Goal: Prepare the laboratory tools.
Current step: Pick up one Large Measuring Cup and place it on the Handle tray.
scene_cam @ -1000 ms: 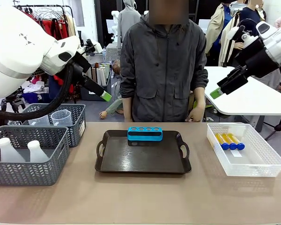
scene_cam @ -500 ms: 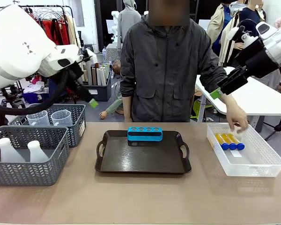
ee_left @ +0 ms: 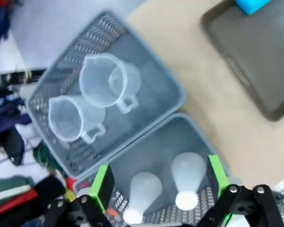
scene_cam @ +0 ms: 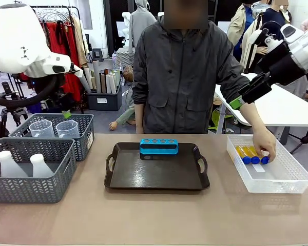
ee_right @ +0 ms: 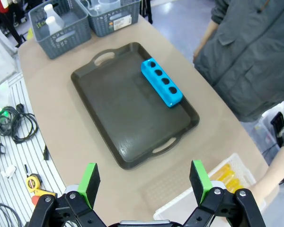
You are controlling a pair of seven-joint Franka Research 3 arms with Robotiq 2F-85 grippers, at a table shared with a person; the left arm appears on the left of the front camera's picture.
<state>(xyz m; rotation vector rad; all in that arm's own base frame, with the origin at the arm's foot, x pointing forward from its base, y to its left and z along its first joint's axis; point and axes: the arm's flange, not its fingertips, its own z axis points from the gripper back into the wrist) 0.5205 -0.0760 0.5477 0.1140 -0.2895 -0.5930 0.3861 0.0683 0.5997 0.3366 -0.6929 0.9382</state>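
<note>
- Clear plastic measuring jugs [ee_left: 111, 80], two of them side by side, stood upright in the far grey mesh basket [scene_cam: 84, 136] at the surface's [scene_cam: 154, 220] left rear. The basket walls closed them in on every side, and they were open above.
- White conical flasks [ee_left: 187, 175], also two, stood in the nearer mesh basket [scene_cam: 31, 189], just beside the far one.
- Black-and-green left claw [ee_left: 156, 182] hung above both baskets, jaws spread wide and empty. In its wrist view the flasks lay between its fingers and the jugs farther up, all well apart from it.
- Blue tube rack [scene_cam: 159, 146] sat by the far rim of the black handled tray [scene_cam: 154, 174] at mid-surface. The tray's other room was bare, with open surface in front.
- Yellow blue-capped tubes [scene_cam: 249, 153] lay side by side in a clear bin [scene_cam: 277, 185] on the right, and the person's hand [scene_cam: 264, 142] held the rightmost one.
- Right claw [ee_right: 144, 182] hung high over the right side, jaws wide with nothing between them, well apart from the tray and bin.
</note>
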